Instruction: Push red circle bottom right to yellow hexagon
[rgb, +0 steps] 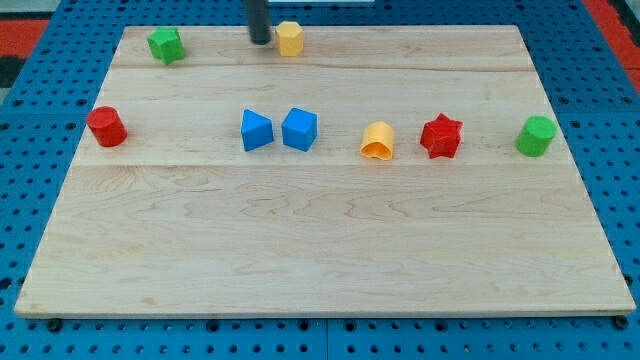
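The red circle (106, 127) sits far down-left of my tip (260, 41), a bare rod with no jaws to open or shut, holding nothing, while the yellow hexagon (290, 38) stands just right of it.

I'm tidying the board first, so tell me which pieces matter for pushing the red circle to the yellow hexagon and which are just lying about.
For the job: red circle, yellow hexagon, my tip just left of the hexagon.

Lying about: green block, two blue blocks, yellow heart, red star, green cylinder.
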